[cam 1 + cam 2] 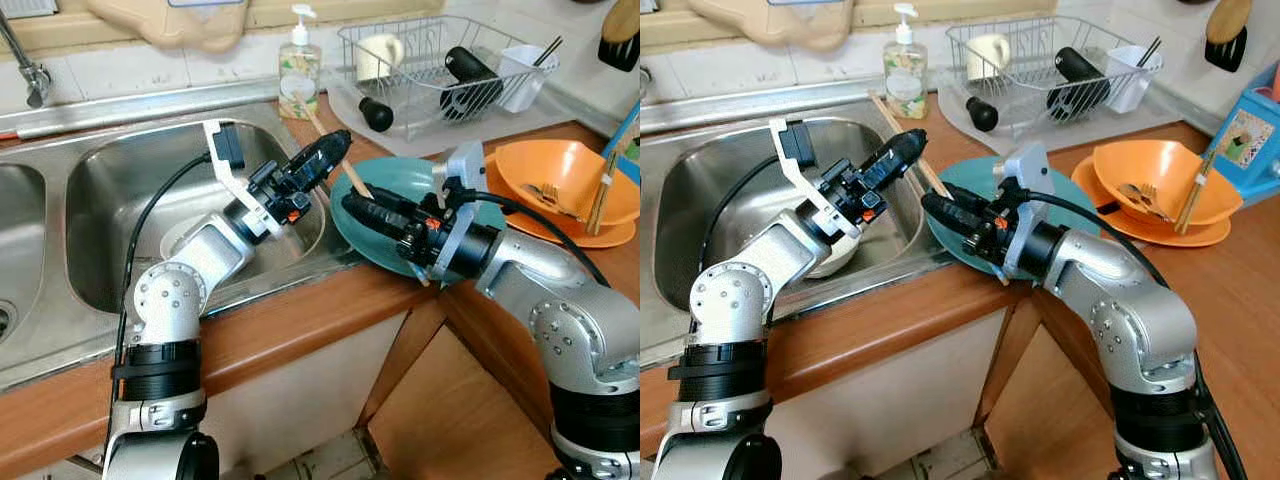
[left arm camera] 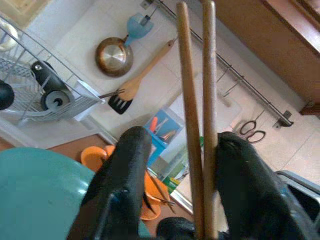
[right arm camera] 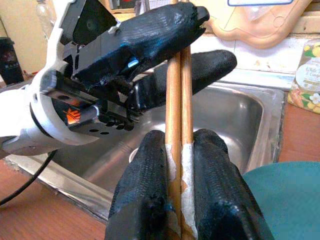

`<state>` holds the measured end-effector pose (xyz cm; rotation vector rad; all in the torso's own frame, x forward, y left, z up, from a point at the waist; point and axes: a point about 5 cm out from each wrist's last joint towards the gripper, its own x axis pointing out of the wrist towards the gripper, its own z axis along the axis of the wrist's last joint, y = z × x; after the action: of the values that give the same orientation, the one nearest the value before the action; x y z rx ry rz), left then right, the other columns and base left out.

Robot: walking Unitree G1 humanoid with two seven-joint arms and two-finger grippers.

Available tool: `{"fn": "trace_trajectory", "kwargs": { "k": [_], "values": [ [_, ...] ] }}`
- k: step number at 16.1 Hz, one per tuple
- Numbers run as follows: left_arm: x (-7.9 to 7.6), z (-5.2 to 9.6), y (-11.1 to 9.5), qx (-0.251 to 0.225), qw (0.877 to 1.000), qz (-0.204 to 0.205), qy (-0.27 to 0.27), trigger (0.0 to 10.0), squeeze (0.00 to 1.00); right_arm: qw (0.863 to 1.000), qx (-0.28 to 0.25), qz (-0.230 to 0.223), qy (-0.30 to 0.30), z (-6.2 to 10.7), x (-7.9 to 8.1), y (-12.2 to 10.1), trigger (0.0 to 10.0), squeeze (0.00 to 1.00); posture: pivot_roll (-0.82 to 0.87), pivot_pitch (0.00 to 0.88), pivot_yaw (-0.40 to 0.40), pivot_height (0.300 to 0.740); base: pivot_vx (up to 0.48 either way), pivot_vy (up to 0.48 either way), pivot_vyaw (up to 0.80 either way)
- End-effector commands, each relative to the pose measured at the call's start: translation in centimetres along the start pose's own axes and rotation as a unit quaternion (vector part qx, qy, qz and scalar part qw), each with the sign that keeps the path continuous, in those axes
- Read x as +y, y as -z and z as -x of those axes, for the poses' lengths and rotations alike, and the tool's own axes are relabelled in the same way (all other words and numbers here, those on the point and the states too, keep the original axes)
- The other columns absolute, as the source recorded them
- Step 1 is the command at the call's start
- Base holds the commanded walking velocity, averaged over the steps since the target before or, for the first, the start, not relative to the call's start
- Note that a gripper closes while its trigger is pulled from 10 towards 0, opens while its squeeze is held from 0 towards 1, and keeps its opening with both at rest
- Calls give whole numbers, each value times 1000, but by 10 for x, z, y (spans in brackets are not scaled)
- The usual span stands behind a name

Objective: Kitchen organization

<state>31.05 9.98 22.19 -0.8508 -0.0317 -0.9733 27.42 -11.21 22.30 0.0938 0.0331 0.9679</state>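
Wooden pair: two long brown chopsticks [image 3: 178, 125] lay between both grippers above the sink edge.
Right gripper [image 1: 365, 213]: clenched on the lower ends.
Left gripper [image 1: 325, 155]: open around the upper shafts.
Axis: slanted toward the soap bottle [image 1: 299, 70].

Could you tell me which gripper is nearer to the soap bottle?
Left. The left gripper is just below the soap bottle; the right gripper is lower, over the teal plate.
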Motion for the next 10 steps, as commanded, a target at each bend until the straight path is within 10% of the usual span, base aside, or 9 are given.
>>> {"fn": "trace_trajectory", "kwargs": {
  "k": [1, 10],
  "values": [
    [2, -1, -1, 12, 1000, -1, -14, 0, 0, 999, -15, 18, -24, -3, 7, -9, 0, 0, -186, 0, -4, 740, 0, 0, 0],
    [-1, 0, 3, 22, 1000, 0, -8, 0, 0, 1000, -10, 16, -22, -3, 6, -7, 235, 0, -191, 0, -8, 740, 0, 0, 0]
  ]
}}
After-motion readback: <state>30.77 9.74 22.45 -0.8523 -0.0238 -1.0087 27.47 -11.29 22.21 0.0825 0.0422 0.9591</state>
